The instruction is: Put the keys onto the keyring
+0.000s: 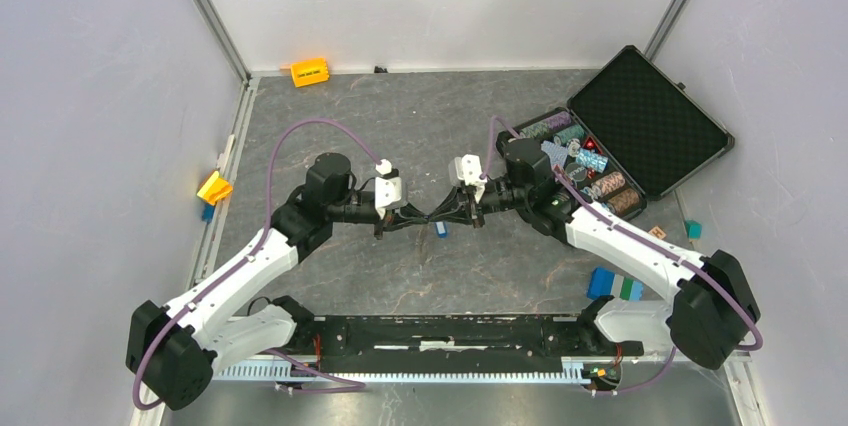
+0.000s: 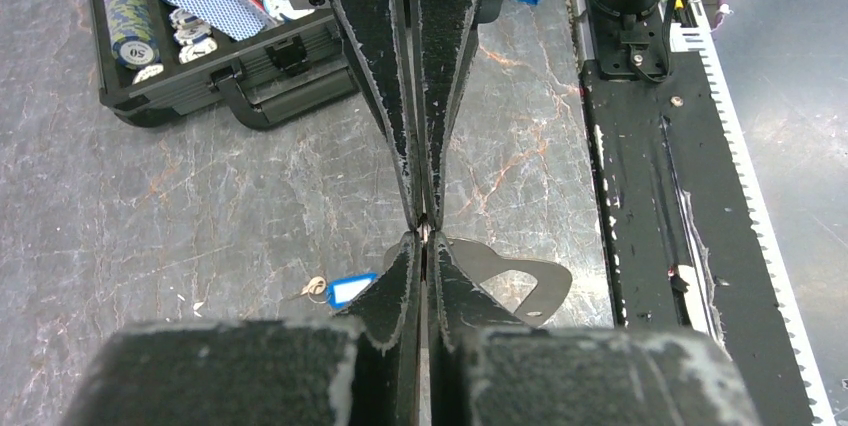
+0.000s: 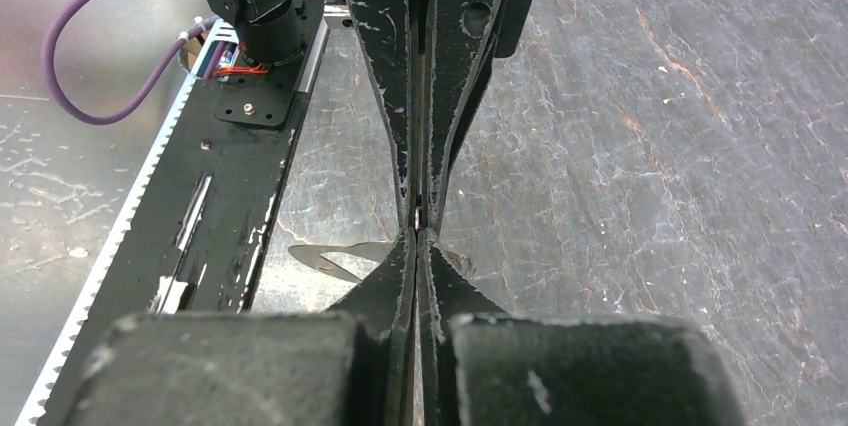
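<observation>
Left tool [image 2: 425, 242] and right tool [image 3: 419, 236] both pinched narrow, tips touching each other, left of chip case [image 1: 645, 121], above tabletop [image 1: 400, 126]. Metal glint [image 2: 426, 231] at tips, too small to identify. Blue key tag [image 2: 347, 291] with small ring [image 2: 315, 288] flat on tabletop, left of case.

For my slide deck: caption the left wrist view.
Left pincer and right pincer, both shut, meet tip to tip near a blue-tagged key.

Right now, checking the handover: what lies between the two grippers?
Only a tiny glint, too small to name, where left gripper and right gripper touch; both wrist views.
</observation>
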